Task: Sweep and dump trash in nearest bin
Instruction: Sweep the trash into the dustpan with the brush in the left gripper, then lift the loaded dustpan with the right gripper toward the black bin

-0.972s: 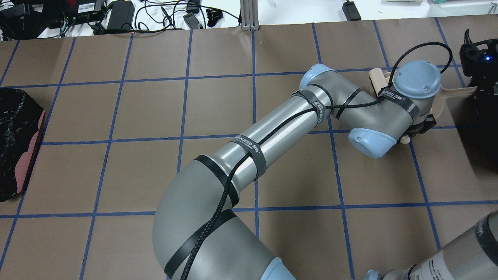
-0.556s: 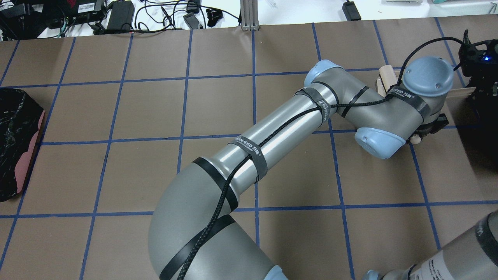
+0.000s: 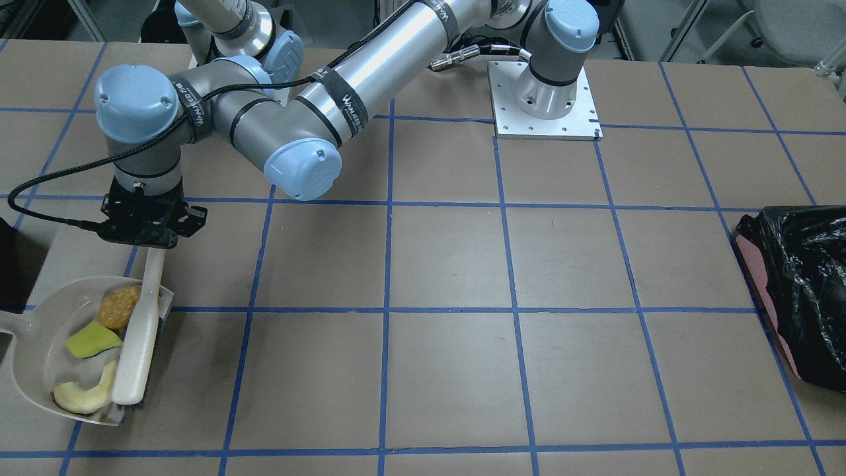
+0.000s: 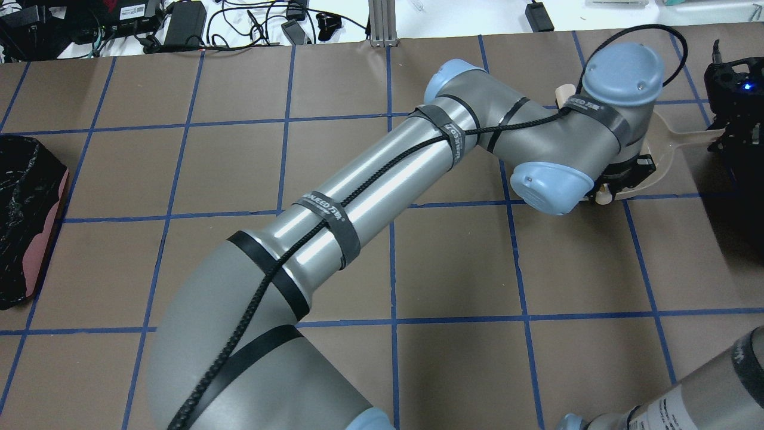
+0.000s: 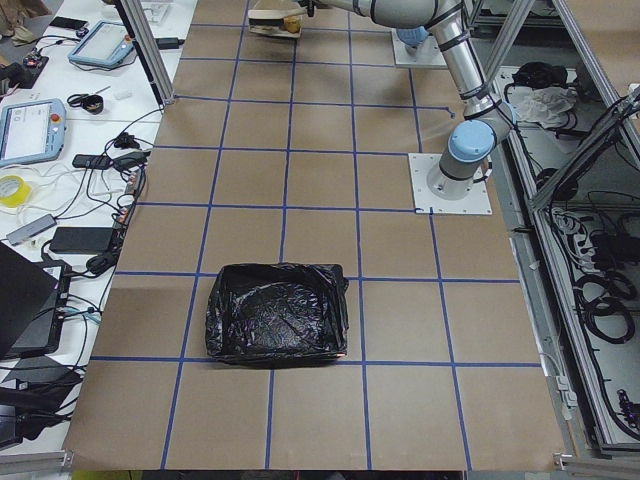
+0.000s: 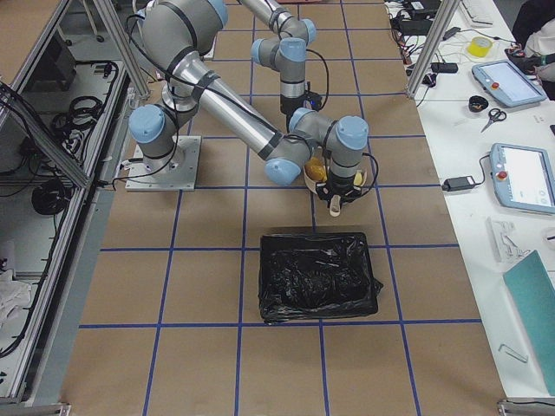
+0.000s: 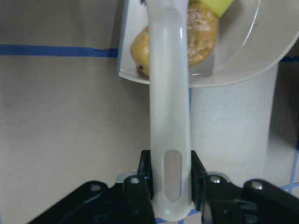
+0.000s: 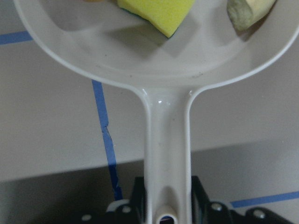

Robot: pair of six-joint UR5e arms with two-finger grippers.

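**Pan loaded, near bin lies behind the handle**

Trash is all inside the pan (image 3: 33,383): lump (image 3: 119,305) at the robot-side end, sponge (image 3: 92,340) mid-pan, scrap (image 3: 82,395) at the operators' end. Nothing loose shows on the table (image 3: 462,264).

Left gripper (image 7: 171,182) is pinched on the brush (image 3: 139,337) handle end. The brush's long axis runs from the robot toward the operators and lies across the pan mouth. Lump is under the raised brush; sponge and scrap sit just behind it.

Right gripper (image 8: 166,210) is clamped on the pan handle. The pan's long axis runs along the table, with the handle toward the robot's right end and the mouth toward table centre.

Key relation: near bin (image 6: 319,277) is just beside the pan at the robot's right end, so it is on the handle side, not the mouth side. Far bin (image 3: 800,284) is well apart at the left end. The right arm is the nearer one and already has the pan.

My read: sweeping is done and dumping is next. The mouth faces away from the near bin, so the pan needs a lift, a turn over the bin, then a tip. The brush has to clear first or follow as a gate. Risk is the lump rolling out of the open mouth during the turn.
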